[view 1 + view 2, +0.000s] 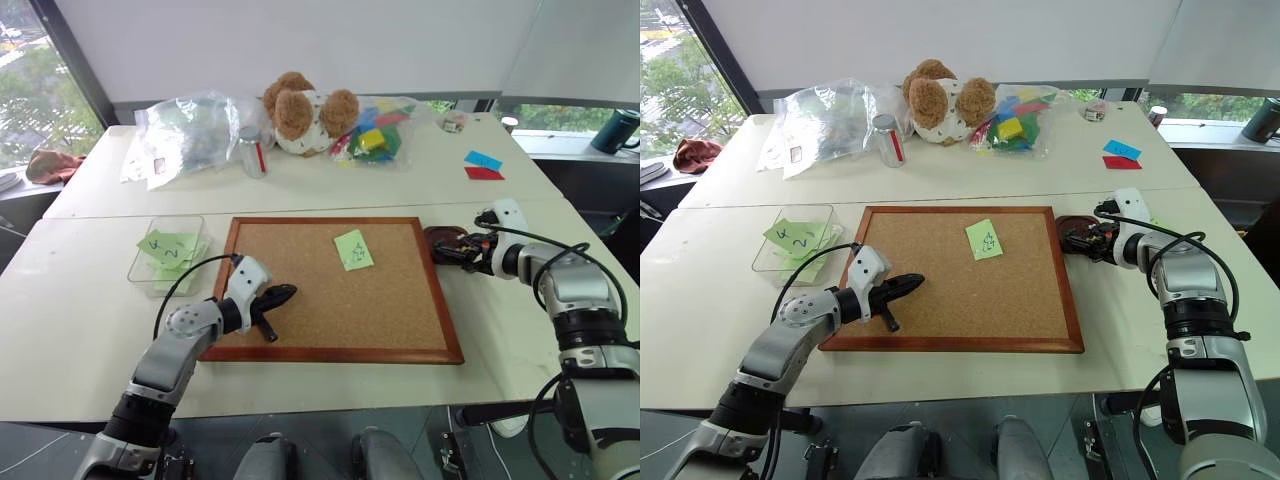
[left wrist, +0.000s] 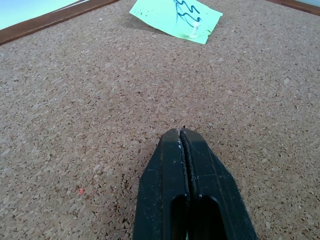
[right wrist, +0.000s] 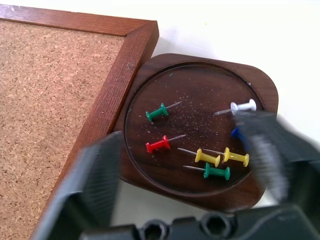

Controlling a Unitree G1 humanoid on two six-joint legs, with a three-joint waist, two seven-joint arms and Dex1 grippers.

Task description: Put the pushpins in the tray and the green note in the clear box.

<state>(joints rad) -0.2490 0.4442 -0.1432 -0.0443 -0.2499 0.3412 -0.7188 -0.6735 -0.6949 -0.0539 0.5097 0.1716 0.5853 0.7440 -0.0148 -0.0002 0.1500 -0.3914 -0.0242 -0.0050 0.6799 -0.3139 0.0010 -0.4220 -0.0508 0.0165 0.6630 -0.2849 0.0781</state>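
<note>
Pins (image 3: 200, 145) lie loose in the tray (image 3: 260, 87), which sits just beside the corkboard's (image 1: 330, 290) right edge, so I read my right gripper (image 3: 187, 160) poised over it, jaws spread wide and empty, as having just let one go there. My left gripper (image 2: 187, 145) hangs low over the cork with its jaws pressed together on nothing, parked clear of the work, I judge. The green note (image 1: 353, 249) sits on the board, well apart from the clear box (image 1: 140, 258) on the far left, which already holds other green slips. The left wrist view shows me what the head views cannot: a small white pin (image 2: 193, 35) through the note, so it seems pinned. The right wrist view alone lets me count colours in the tray.
</note>
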